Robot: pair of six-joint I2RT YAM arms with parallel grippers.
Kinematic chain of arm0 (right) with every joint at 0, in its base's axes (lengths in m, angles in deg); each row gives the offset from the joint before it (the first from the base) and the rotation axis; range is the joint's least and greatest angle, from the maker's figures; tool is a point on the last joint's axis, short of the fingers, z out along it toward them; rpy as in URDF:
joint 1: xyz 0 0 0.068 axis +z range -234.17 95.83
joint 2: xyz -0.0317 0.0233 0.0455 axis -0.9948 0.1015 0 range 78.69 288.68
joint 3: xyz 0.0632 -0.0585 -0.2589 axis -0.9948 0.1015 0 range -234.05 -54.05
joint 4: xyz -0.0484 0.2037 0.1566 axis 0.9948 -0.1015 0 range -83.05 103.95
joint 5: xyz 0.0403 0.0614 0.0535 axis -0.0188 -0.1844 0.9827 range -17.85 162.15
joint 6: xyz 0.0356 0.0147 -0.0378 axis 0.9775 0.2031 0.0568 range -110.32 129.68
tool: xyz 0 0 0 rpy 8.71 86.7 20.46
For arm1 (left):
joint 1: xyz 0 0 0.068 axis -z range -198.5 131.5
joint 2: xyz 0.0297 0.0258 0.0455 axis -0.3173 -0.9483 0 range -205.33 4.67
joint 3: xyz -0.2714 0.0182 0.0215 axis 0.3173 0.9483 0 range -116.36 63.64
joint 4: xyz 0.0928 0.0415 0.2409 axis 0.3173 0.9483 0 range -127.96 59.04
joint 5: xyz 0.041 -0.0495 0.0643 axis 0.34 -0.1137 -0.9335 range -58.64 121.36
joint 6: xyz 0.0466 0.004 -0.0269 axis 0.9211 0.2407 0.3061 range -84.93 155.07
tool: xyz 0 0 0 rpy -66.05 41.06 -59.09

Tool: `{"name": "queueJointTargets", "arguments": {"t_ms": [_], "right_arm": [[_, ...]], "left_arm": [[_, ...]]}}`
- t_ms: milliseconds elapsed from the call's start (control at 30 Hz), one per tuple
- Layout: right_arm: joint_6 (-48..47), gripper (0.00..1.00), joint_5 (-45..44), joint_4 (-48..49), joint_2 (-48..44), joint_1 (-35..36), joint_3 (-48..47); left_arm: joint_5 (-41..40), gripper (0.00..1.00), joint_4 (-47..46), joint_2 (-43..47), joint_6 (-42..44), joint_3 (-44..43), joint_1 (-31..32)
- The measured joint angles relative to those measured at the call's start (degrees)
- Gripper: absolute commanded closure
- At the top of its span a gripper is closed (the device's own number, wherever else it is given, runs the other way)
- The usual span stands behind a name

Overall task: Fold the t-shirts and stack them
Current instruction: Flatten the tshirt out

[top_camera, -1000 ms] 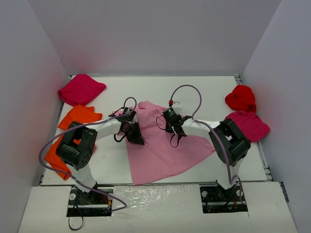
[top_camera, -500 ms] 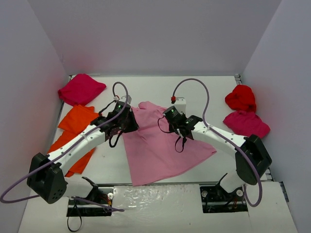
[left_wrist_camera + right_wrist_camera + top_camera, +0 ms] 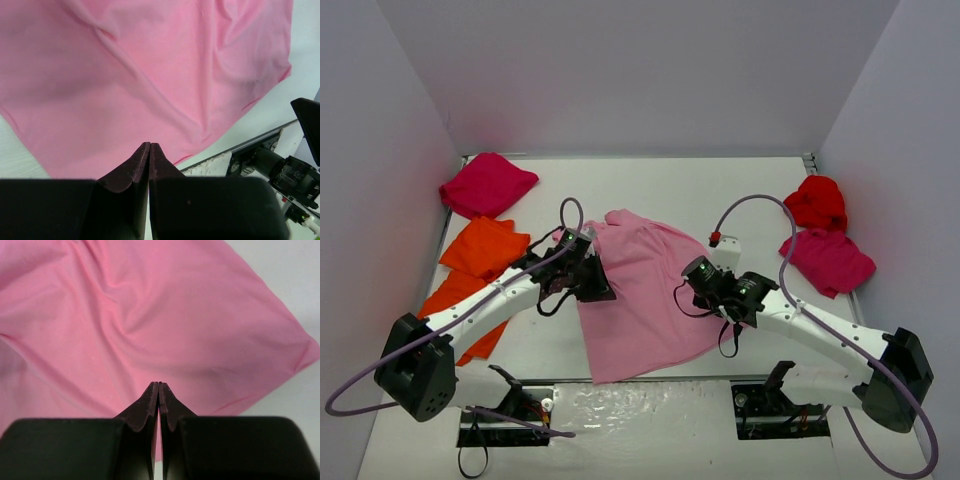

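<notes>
A light pink t-shirt [image 3: 640, 300] lies spread and wrinkled on the middle of the table; it fills the left wrist view [image 3: 150, 75] and the right wrist view [image 3: 165, 325]. My left gripper [image 3: 603, 291] is shut over the shirt's left edge, its tips [image 3: 150, 144] pressed together with no cloth seen between them. My right gripper [image 3: 690, 274] is shut over the shirt's right part, tips [image 3: 159, 383] together. Orange t-shirts [image 3: 480, 245] lie at the left, a magenta one [image 3: 485, 183] at the far left, another magenta one [image 3: 830, 258] and a red one [image 3: 815, 200] at the right.
White walls close in the table on the left, back and right. The table's near edge [image 3: 240, 150] and an arm's base [image 3: 290, 170] show in the left wrist view. Bare table surface [image 3: 720, 190] lies behind the pink shirt.
My right arm has stretched out and its gripper has slid toward the near right over the pink shirt. My left gripper has risen. The shirt's right side has kept its shape.
</notes>
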Motion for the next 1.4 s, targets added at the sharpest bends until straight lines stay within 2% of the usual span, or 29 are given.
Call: {"name": "queueJointTargets", "arguments": {"t_ms": [233,600,800,1100,1400], "right_arm": [[6.0,1.00,-2.2,-5.3,0.4,0.0,1.3],[7.8,1.00,-3.8,-3.3,12.5,0.0,1.4],[7.1,1.00,-3.9,-0.8,15.8,0.0,1.3],[4.3,1.00,-4.7,1.7,20.6,-0.9,-0.6],[-0.7,1.00,-3.9,6.6,24.6,-8.3,-0.6]], "left_arm": [[2.5,1.00,-0.4,-3.0,-1.3,0.0,3.5],[3.7,1.00,-0.9,-4.3,-4.6,4.7,6.2],[5.2,1.00,-4.5,-5.1,-7.3,7.0,6.2],[7.6,1.00,-9.4,-11.1,-10.0,8.2,6.3],[7.6,1.00,-9.9,-14.2,-10.1,6.9,7.7]]}}
